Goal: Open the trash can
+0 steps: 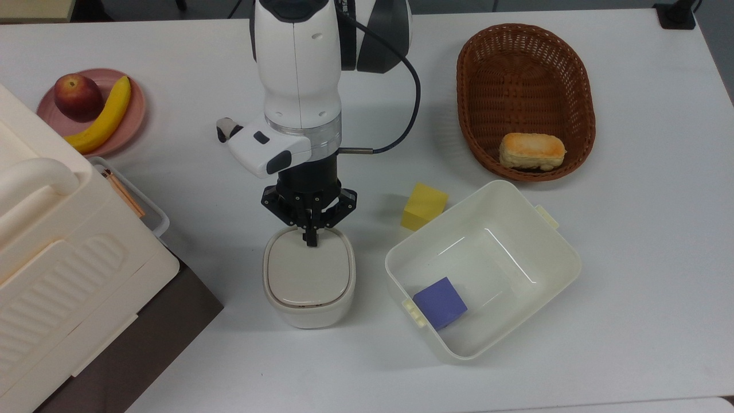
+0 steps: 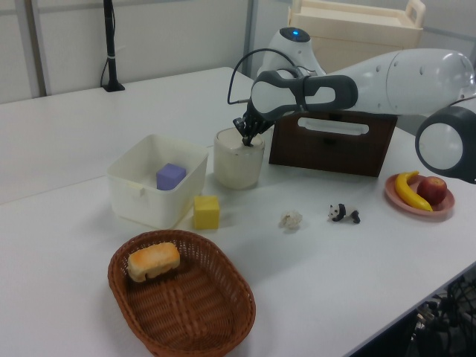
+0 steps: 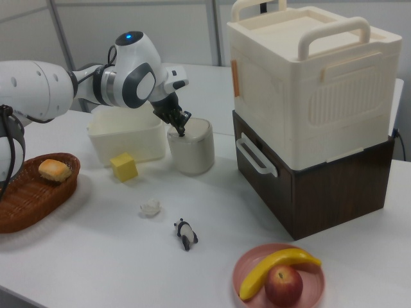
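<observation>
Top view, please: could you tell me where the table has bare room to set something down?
The widest bare patch lies right of the white tub and below the wicker basket. The strip below the trash can is also free. It is crowded around the gripper, yellow cube and big box.

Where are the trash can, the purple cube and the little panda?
trash can [image 1: 308, 278], top view, middle of its flat lid
purple cube [image 1: 440, 302], top view, its top face
panda [image 3: 186, 233], right view, its body

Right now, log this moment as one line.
phase: pressing | gripper: shut, tip on trash can lid's button edge | lid: closed
</observation>
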{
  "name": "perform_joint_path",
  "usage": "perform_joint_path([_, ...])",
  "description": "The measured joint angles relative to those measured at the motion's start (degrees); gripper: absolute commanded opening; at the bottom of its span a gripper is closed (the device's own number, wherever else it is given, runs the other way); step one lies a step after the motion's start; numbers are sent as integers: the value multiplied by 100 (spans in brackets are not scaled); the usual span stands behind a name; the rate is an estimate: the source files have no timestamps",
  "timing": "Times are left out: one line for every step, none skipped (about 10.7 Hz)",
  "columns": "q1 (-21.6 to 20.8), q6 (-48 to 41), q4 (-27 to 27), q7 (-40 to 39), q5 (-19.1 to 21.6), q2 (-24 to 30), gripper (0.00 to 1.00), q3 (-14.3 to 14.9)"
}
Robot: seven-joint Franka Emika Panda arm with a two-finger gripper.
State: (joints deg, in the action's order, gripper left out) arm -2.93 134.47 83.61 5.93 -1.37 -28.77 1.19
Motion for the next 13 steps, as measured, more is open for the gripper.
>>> perform_joint_path([3, 0, -48, 0, 0, -32, 0, 0])
perform_joint_path([5, 0, -58, 0, 1, -39, 2, 0])
perform_joint_path([10, 0, -86, 0, 6, -35, 4, 1])
perform_joint_path([23, -72, -118, 0, 36, 9, 17, 1])
perform_joint_path([59, -389, -171, 0, 119, 139, 42, 6])
perform_joint_path([110, -885, -238, -14, 208, 378, 65, 11])
perform_joint_path([162, -1540, -271, -88, 267, 723, 100, 29])
perform_joint_path([218, -2234, -273, -191, 287, 1077, 100, 42])
perform_joint_path([286, -2879, -268, -246, 302, 1390, 100, 54])
perform_joint_path([354, -3403, -259, -293, 303, 1635, 100, 58])
perform_joint_path([390, -3779, -247, -309, 303, 1804, 100, 64])
perform_joint_path([405, -4058, -226, -309, 301, 1904, 100, 64])
perform_joint_path([406, -4184, -188, -299, 290, 1932, 100, 64])
